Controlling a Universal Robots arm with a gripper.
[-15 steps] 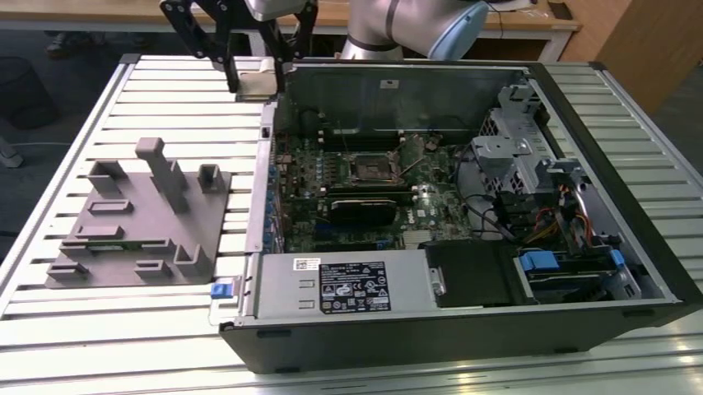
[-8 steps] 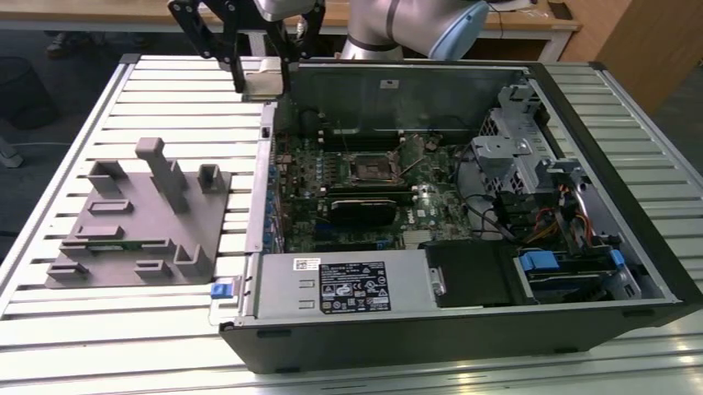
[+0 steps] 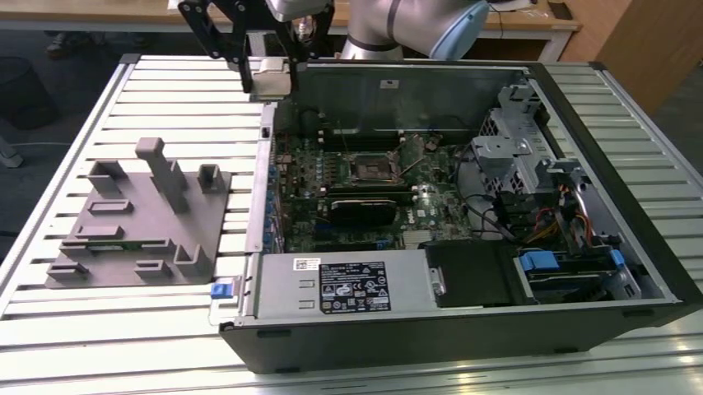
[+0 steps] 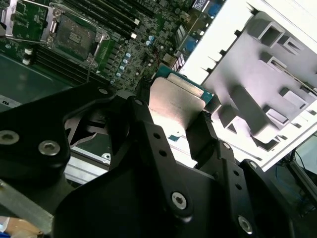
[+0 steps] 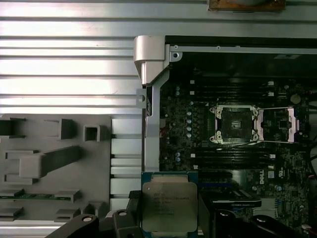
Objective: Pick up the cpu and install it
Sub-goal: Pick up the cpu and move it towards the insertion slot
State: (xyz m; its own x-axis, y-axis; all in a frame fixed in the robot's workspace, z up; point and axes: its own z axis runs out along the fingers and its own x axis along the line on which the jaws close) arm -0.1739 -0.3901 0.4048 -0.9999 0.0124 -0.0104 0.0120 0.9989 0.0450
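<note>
Tool clamped on the cpu by two opposite edges. Silvery top faces the first wrist view, square, sides parallel to case wall. Arm hangs tool-down over the case's corner, well apart from the socket.

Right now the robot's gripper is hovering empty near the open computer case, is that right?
Not empty: the gripper is shut on the cpu, its silvery top plain in the first wrist view. The rest holds: it hovers near the open computer case.
</note>
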